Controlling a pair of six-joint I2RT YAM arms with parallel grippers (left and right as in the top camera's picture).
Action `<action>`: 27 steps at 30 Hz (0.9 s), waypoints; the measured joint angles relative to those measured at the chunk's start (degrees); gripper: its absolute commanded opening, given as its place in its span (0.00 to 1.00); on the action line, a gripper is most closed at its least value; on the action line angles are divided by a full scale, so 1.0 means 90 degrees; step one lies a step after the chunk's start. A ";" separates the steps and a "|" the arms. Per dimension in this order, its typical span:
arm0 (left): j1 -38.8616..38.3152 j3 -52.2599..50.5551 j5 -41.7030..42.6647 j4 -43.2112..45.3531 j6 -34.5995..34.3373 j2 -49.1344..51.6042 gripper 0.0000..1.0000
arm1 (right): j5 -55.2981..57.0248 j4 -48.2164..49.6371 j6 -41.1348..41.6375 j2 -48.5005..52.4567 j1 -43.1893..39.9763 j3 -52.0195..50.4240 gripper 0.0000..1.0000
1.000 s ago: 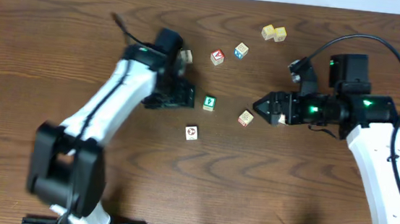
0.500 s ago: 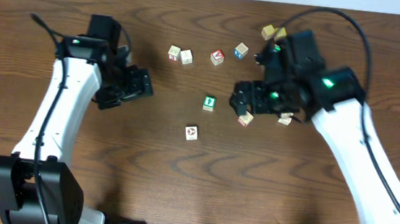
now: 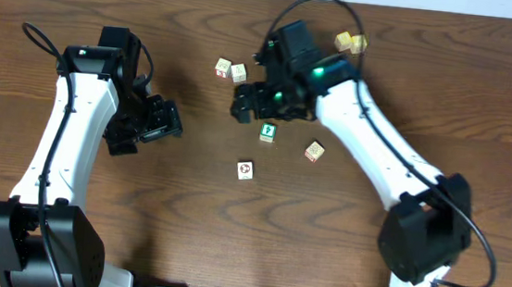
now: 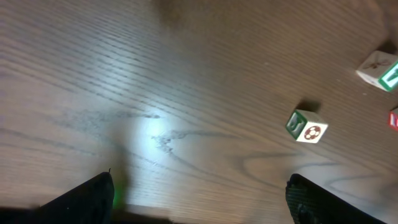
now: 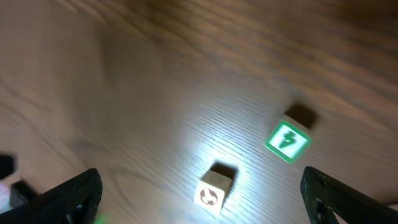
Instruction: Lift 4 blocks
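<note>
Cream blocks (image 3: 239, 71) lie scattered on the wooden table (image 3: 183, 230) and form no single row. Two of them touch side by side toward the far edge, their short bar running left to right. The green-letter cube (image 3: 267, 132) sits nearer, another cube (image 3: 314, 150) lies to its right, and the red-and-black picture cube (image 3: 245, 170) is nearest the robot. The left gripper (image 3: 146, 126) hovers well to the left of them, jaws spread wide, holding nothing. The right gripper (image 3: 252, 104) hangs between the touching pair and the green-letter cube, jaws fully apart, empty
</note>
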 measured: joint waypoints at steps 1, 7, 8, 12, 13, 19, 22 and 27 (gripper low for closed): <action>0.0000 0.0000 -0.0024 0.0002 -0.0010 0.0000 0.88 | 0.0165 -0.0012 0.0168 0.0083 0.0083 0.0000 0.99; 0.0000 0.0000 -0.0114 0.0002 -0.0015 0.0000 0.88 | 0.1780 -0.0442 0.1394 0.0340 0.0340 0.0000 0.99; 0.0000 0.0000 -0.0129 0.0002 -0.0015 0.0000 0.88 | 0.1994 -0.0449 0.1547 0.0342 0.0357 0.0000 0.99; 0.0000 0.0000 -0.0134 0.0007 -0.0017 0.0000 0.88 | 0.2565 -0.0335 0.2016 0.0359 0.0430 0.0000 0.99; 0.0000 0.0000 -0.0134 0.0007 -0.0017 0.0000 0.88 | 0.2640 -0.0308 0.2096 0.0369 0.0454 0.0000 0.99; 0.0000 0.0000 -0.0138 0.0007 -0.0032 0.0000 0.88 | 0.2849 -0.0121 0.2477 0.0741 0.0585 0.0000 0.90; 0.0000 0.0000 -0.0153 0.0007 -0.0032 0.0000 0.89 | 0.2875 -0.0078 0.2620 0.1013 0.0588 0.0000 0.85; 0.0000 0.0000 -0.0153 0.0010 -0.0032 0.0000 0.88 | 0.2880 -0.0061 0.2708 0.1229 0.0588 0.0000 0.80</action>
